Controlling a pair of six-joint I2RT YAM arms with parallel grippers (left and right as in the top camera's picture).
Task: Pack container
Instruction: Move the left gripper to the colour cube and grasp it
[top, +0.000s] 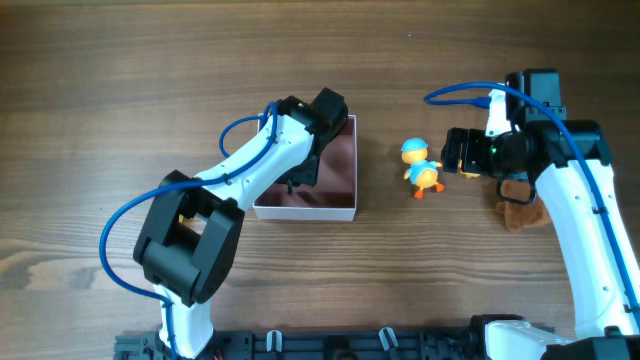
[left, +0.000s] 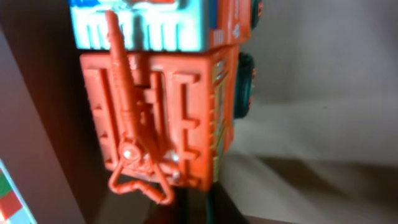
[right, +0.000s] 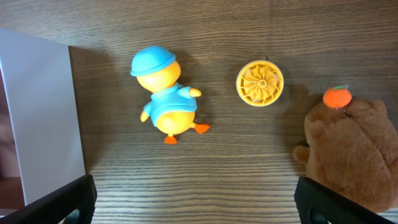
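Note:
The container is a square shallow box, white outside and dusty pink inside, left of the table's middle. My left gripper is over its floor, left of the middle. In the left wrist view the left gripper is shut on an orange toy truck, held close to the box's inner walls. My right gripper is open and empty, above the table just right of a yellow duck toy with a blue cap.
A brown plush bear with an orange ball on its head lies right of the duck. A small yellow ribbed disc lies between them. The container's white wall shows left of the duck.

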